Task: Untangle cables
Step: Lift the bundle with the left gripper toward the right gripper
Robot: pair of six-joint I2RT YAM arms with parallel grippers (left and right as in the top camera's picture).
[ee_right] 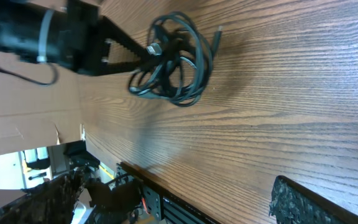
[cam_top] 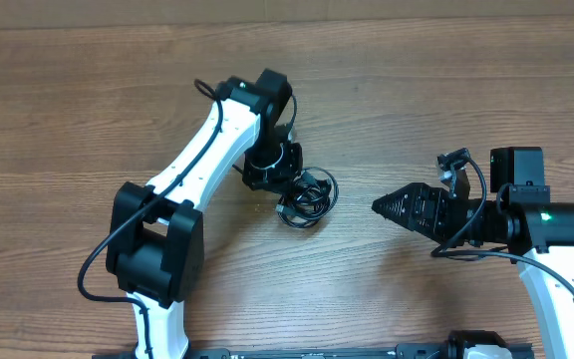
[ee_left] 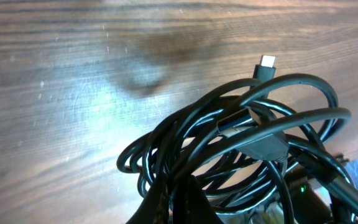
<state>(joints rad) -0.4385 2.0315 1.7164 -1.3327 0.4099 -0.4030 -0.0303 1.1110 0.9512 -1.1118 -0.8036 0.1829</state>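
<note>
Nearest the robot's side of the table [cam_top: 88, 80], the right gripper [cam_top: 379, 206] hangs well above the wood with its jaws spread wide. In its own wrist view the fingers [ee_right: 303, 202] sit at opposite lower corners and nothing lies between them. It points at the bundle from a short way off, judged to be a waiting position that leaves room for the other arm to work. Further in, near the table's middle, the cables [cam_top: 309, 194] hang as one compact knot of overlapping black loops held up off the wood by the left gripper. One silver-tipped plug [ee_left: 266, 64] stands clear of the upper edge of the knot, and no strand is drawn out yet. The left arm [cam_top: 207, 150] reaches across to the bundle's left side. The left gripper [cam_top: 285, 189] is pressed together on the cables, pinching strands at the edge of the knot; which strand it holds cannot be made out. A grip at the rim is judged to anchor or lift the bundle so that a free end can be pulled away. Separation is assessed as not begun. Beyond the bundle the far table shows only bare wood grain.
</note>
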